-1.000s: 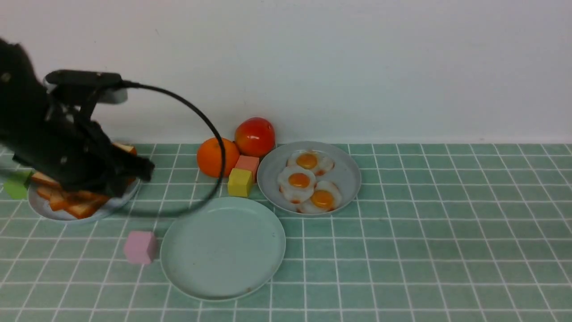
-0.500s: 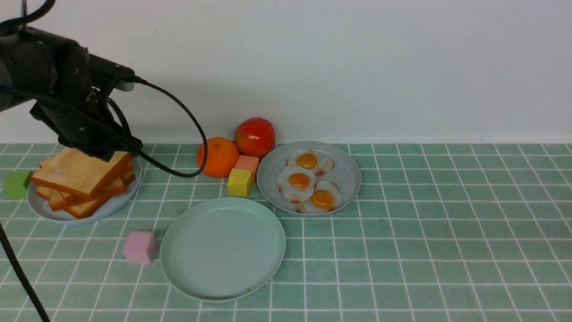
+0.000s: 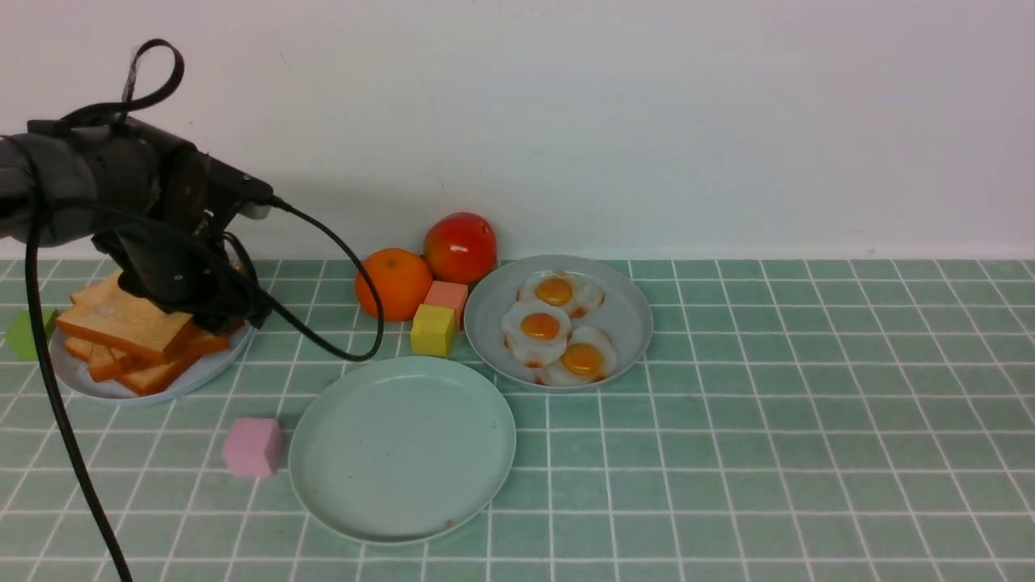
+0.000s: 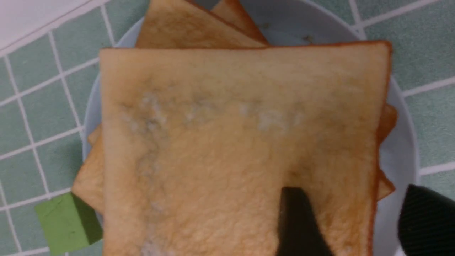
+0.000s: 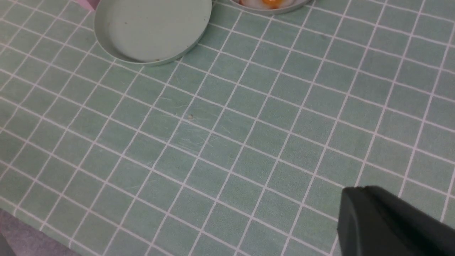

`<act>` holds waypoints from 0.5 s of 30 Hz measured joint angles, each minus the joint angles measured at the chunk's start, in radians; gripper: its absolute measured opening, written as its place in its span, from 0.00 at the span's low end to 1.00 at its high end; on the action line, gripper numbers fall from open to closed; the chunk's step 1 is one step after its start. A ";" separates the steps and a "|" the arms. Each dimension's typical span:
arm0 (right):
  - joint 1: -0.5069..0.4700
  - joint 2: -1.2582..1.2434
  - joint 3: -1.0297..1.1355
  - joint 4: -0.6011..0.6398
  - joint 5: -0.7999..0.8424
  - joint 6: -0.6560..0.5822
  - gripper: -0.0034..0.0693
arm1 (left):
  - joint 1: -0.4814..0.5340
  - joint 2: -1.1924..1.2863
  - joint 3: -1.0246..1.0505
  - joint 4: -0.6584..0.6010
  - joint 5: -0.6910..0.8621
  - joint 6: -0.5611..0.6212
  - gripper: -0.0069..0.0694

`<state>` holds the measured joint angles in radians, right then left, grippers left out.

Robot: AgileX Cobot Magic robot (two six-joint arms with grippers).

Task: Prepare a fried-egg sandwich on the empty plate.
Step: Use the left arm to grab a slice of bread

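The worktop (image 3: 768, 453) is a sheet of pale green squares ruled in white, faintly scratched in the right wrist view, ending at a plain white wall (image 3: 647, 121). The empty plate (image 3: 402, 449), mint green, lies bare on the tiles. Behind it to the left a toast stack (image 3: 129, 323) rests on a grey-blue plate (image 3: 81, 380). The left claw (image 4: 355, 213) hangs over the top slice, released, one finger (image 4: 298, 220) above the slice's face and the other past its edge. Behind the empty plate to the right, three fried eggs (image 3: 540, 326) lie on a second grey-blue plate (image 3: 631, 315). A pink cube (image 3: 253, 446) stands just beside the empty plate's left rim. Only a dark corner of the right claw (image 5: 387, 224) shows, seemingly above bare tiles to the plate's right; it is clenched.
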<state>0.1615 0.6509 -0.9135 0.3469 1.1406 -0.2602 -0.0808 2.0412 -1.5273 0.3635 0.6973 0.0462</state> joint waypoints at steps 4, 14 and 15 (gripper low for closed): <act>0.000 -0.002 0.000 0.000 0.000 0.000 0.08 | 0.000 0.005 -0.006 0.019 0.013 -0.005 0.30; 0.000 -0.003 0.000 0.000 0.002 0.000 0.08 | -0.003 -0.070 0.003 0.003 0.053 -0.037 0.20; 0.000 -0.003 0.000 0.000 0.002 0.000 0.08 | -0.006 -0.092 0.003 -0.004 0.062 -0.038 0.20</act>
<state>0.1615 0.6481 -0.9135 0.3472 1.1425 -0.2602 -0.0864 1.9494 -1.5248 0.3597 0.7588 0.0081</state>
